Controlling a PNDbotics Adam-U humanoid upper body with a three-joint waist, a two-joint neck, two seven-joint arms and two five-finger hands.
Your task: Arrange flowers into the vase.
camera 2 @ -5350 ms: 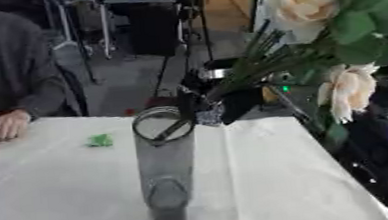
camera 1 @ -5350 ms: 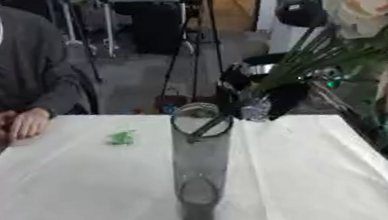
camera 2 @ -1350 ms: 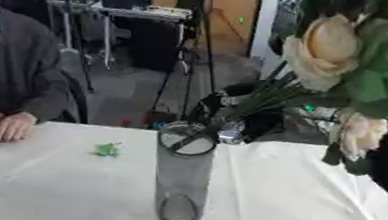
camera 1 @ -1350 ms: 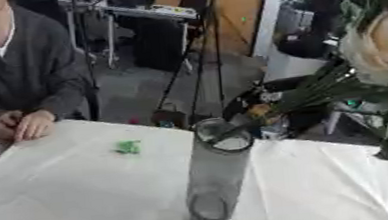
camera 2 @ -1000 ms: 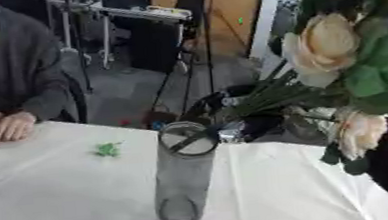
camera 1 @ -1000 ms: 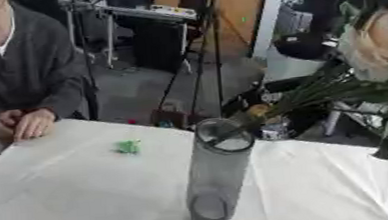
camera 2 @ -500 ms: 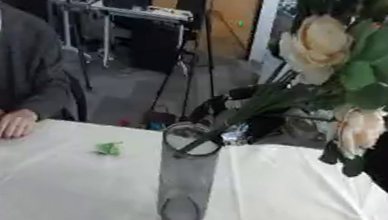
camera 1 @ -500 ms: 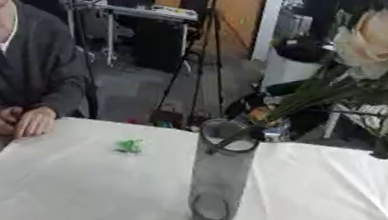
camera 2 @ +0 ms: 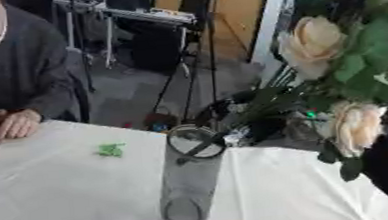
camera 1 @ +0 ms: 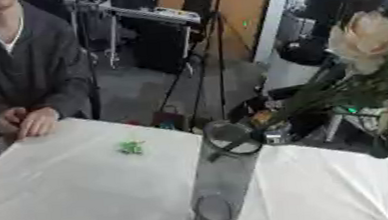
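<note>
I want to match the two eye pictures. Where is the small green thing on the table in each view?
Left eye view: the green thing lies on the white table, left of centre, to the left of the vase.
Right eye view: the green thing lies further left in the picture, again left of the vase.
Shared landmark: the vase rim, where the flower stems enter.

A smoky, glossy glass vase stands on a matt white cloth-covered table.

White table: vase, green scrap.
</note>
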